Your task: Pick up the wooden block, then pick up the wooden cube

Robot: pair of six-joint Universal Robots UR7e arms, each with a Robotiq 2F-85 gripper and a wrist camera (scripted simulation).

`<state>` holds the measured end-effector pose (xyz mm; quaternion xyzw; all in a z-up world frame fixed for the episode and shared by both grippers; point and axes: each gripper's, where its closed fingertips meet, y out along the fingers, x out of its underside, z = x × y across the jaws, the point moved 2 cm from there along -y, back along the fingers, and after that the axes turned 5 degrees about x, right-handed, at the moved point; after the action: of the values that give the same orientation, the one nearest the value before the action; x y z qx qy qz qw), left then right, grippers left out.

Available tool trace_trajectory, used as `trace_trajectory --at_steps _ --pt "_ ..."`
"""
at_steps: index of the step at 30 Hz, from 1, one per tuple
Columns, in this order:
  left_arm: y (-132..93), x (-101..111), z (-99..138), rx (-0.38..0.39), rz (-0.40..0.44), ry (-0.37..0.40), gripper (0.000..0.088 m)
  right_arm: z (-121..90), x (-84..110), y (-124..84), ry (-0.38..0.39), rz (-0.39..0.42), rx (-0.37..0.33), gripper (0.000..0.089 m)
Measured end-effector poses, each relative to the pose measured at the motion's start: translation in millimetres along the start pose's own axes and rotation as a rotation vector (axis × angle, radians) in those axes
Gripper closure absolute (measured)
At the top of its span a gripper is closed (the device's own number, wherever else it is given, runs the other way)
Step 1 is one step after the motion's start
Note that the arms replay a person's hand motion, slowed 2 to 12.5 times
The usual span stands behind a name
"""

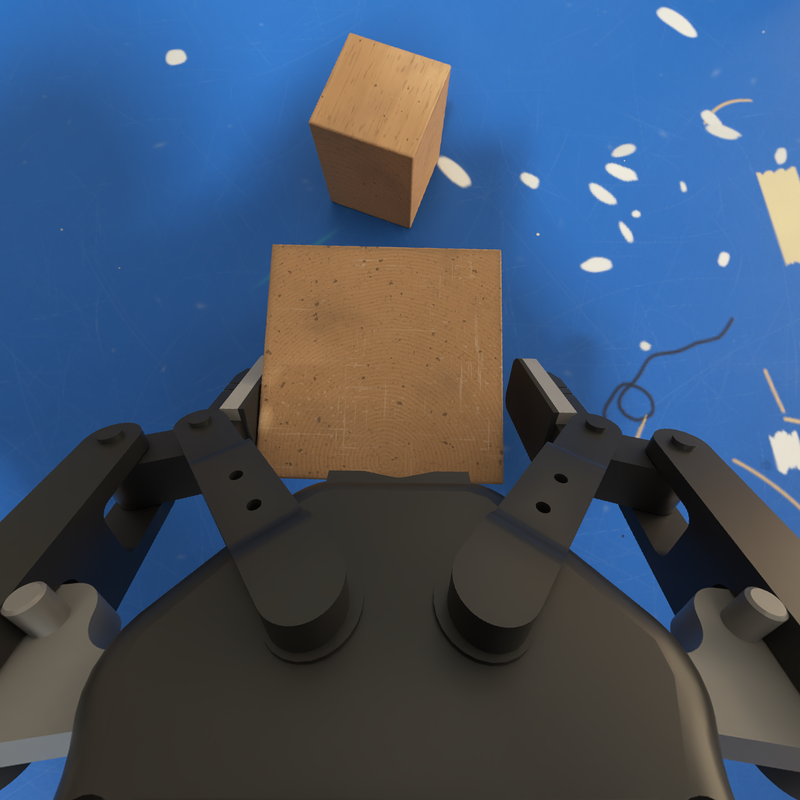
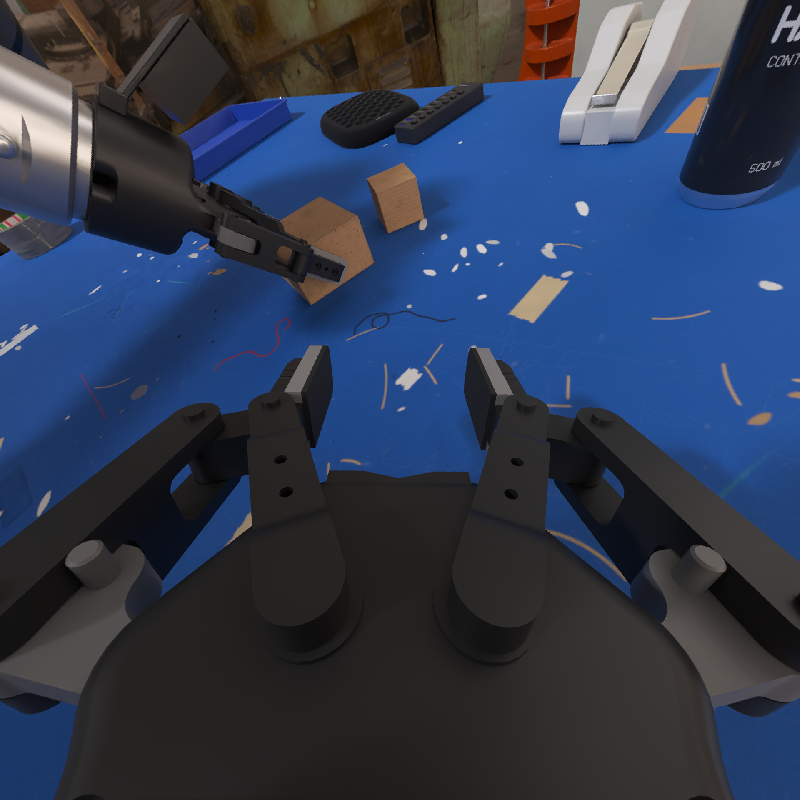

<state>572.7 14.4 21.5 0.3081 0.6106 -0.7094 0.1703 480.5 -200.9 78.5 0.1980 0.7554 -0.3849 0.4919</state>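
A large wooden cube (image 1: 383, 363) sits between the fingers of my left gripper (image 1: 389, 368), which is open around it. The left pad (image 1: 242, 394) is against the cube's side; the right pad (image 1: 534, 389) stands a small gap off. A smaller, taller wooden block (image 1: 381, 130) stands upright on the blue table just beyond it. In the right wrist view the cube (image 2: 333, 236) and the block (image 2: 396, 197) show farther off, with the left gripper's near finger (image 2: 324, 268) along the cube. My right gripper (image 2: 396, 359) is open and empty above the table.
At the table's (image 2: 606, 346) far side are a blue tray (image 2: 242, 125), a black perforated pad (image 2: 368, 117), a black button strip (image 2: 439, 112), a white holder (image 2: 619, 86) and a dark bottle (image 2: 744, 108). Paint flecks, tape and thread litter the surface.
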Motion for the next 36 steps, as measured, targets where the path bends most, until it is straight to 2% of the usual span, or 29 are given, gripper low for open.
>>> trace_trajectory --at_steps 36 --pt "-0.9 -1.6 -4.5 0.004 0.014 0.019 0.0038 -1.4 0.4 1.2 -0.011 -0.01 0.001 0.0357"
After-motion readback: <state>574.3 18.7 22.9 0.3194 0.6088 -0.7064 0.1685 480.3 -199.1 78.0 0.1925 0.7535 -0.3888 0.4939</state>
